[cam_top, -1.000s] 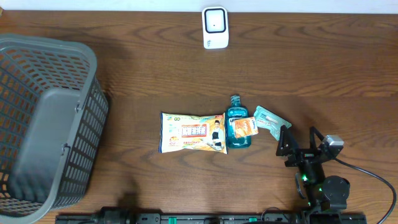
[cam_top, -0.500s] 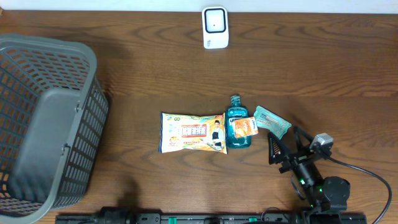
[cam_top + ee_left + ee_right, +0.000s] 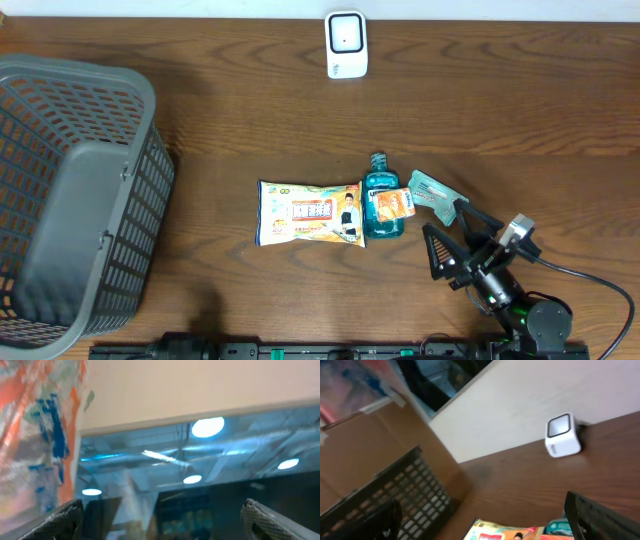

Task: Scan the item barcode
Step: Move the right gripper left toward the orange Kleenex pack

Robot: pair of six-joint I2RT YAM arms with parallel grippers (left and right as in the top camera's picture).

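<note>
A wooden tabletop (image 3: 520,110) is carrying everything in the overhead view. Four items are lying near its middle, one of them an orange packet on top of a bottle. A yellow snack packet (image 3: 310,213) is lying flat with its printed face up. A blue mouthwash bottle (image 3: 381,207) is lying just to the right of it, touching the packet's edge, with its cap pointing toward the far side. A small teal sachet (image 3: 437,197) is lying just off the bottle's right side. A white barcode scanner (image 3: 347,44) is standing at the far edge, well apart from the items, and its window is facing the camera in the right wrist view. A grey plastic basket (image 3: 70,190) is sitting at the left end of the tabletop. The right tool (image 3: 446,219) is reaching in from the near right corner with its two fingers spread wide apart, holding nothing; one fingertip appears just beside the sachet's near corner from overhead, though whether it is touching cannot be told. The left tool (image 3: 161,510) is not showing in the overhead view; its own camera is pointing upward at ceiling lights (image 3: 207,426) and a painted panel (image 3: 40,435), with both fingers standing far apart at the lower corners and nothing between them.
</note>
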